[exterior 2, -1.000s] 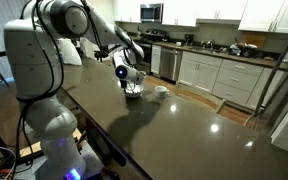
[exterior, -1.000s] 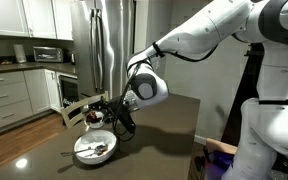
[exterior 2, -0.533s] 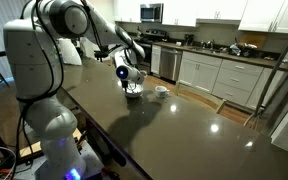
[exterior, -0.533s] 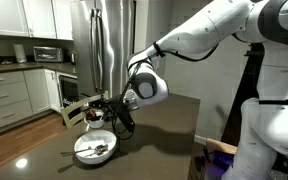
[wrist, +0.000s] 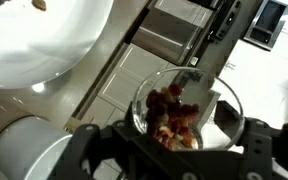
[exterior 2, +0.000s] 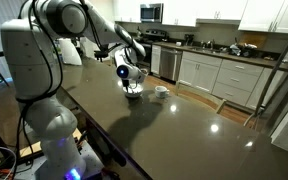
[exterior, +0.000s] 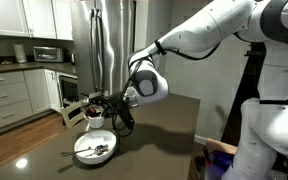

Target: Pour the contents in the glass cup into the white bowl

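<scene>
Desk (exterior: 164, 125): dark, glossy, carrying bowl and mug near one end
White bowl (exterior: 81, 155): close to desk edge, spoon (exterior: 101, 149) inside
Pincer (exterior: 106, 105): clenched on glass cup, raised above desk
White mug (wrist: 24, 150): just beside the held cup
Glass cup (wrist: 189, 100): gripped, off the desk, near bowl
Contents (wrist: 174, 115): red pieces, inside cup

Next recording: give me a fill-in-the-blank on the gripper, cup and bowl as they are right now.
1. The gripper is ___ on the glass cup.
2. The contents lie inside the glass ___, not in the white bowl.
3. In the wrist view, the opaque vessel at lower left is a white ___.
Missing words: shut; cup; mug.
</scene>
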### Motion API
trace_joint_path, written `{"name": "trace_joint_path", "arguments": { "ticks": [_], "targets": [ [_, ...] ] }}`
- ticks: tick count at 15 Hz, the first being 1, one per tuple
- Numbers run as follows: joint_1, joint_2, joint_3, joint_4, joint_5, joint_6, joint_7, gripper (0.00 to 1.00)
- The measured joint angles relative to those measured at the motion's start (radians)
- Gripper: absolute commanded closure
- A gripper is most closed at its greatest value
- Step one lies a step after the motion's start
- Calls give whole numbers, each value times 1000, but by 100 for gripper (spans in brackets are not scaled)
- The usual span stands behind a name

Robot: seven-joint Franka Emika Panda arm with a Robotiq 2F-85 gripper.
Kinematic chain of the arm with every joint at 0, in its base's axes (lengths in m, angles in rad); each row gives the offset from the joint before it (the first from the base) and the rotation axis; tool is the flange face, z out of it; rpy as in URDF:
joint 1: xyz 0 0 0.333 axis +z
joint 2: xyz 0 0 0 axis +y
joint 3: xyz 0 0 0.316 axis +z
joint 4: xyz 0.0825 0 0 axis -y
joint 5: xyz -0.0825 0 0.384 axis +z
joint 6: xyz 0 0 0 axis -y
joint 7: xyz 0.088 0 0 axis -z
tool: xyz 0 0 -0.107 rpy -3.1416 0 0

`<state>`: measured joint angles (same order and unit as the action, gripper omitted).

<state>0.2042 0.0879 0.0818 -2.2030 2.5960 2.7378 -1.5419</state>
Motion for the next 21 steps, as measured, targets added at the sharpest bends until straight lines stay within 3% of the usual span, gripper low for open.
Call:
{"name": "trace_joint_path", "arguments": {
  "ticks": [21],
  "targets": [
    [0,-87,-62,-17,0,-17,-12,46]
  ]
}}
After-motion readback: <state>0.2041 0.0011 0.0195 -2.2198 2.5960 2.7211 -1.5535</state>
